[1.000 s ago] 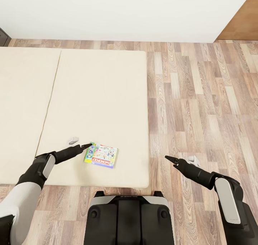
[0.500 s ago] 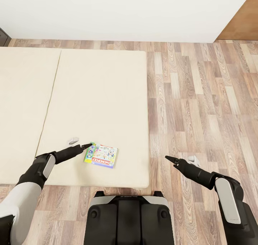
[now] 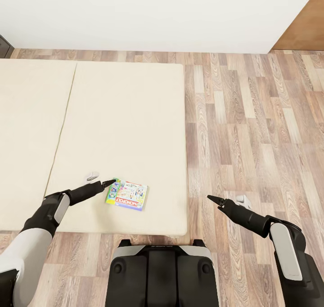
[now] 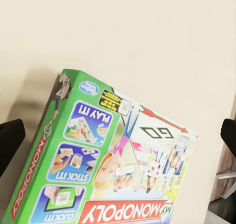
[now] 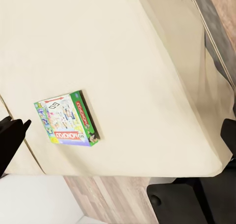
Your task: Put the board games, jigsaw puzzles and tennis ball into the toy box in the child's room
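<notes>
Monopoly box and left pincer have not moved.

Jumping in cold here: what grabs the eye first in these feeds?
The colourful Monopoly box, lying flat near the front edge of the cream bed. The left gripper sits right at the box's left end, fingers apart in the wrist view, while the right gripper hangs over the wood floor beside the bed.

Board game cropped in left wrist view.
</notes>
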`<state>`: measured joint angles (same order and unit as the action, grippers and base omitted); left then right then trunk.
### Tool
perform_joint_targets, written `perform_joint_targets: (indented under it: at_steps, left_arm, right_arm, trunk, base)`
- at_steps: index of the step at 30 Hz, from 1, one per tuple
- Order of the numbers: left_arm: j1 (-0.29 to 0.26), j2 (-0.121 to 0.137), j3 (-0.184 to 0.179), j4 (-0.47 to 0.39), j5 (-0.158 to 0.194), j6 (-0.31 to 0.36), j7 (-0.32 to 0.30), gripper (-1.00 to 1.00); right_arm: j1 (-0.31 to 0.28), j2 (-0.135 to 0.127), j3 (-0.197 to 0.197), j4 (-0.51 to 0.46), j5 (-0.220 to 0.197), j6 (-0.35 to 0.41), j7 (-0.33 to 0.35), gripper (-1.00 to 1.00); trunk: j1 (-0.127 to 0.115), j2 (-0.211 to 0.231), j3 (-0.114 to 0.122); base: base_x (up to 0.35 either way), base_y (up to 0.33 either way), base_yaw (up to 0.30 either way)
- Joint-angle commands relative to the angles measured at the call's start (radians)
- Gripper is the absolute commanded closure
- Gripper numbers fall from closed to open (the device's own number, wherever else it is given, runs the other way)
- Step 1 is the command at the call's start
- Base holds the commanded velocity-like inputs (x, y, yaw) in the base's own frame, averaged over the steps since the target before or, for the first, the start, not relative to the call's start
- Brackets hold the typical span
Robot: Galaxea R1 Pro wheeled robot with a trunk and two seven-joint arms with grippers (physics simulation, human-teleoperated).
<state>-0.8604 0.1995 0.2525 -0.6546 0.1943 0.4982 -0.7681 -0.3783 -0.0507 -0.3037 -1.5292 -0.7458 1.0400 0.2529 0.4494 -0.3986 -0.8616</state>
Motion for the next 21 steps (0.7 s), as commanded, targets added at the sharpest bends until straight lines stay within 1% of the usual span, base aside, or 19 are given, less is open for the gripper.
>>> perform_joint_targets:
  at_steps: [1, 9, 21]
  left_arm:
    - [0.000, 0.000, 0.000, 0.001, 0.005, 0.006, -0.002, -1.00]
    - [0.000, 0.000, -0.027, 0.003, 0.005, 0.002, -0.001, -1.00]
    - [0.000, -0.004, -0.033, 0.006, 0.005, 0.002, 0.002, -1.00]
  right_arm:
    - [-0.001, 0.000, -0.002, 0.000, 0.009, 0.005, 0.010, -1.00]
    - [-0.001, -0.002, -0.002, 0.000, 0.009, 0.005, 0.010, -1.00]
    - [-0.001, -0.008, -0.002, 0.001, 0.010, 0.005, 0.010, -1.00]
  trunk:
    - [0.001, -0.001, -0.001]
    - [0.001, -0.001, -0.001]
    - [0.001, -0.001, -0.001]
  base:
    - [0.000, 0.000, 0.000]
    - [0.000, 0.000, 0.000]
    - [0.000, 0.000, 0.000]
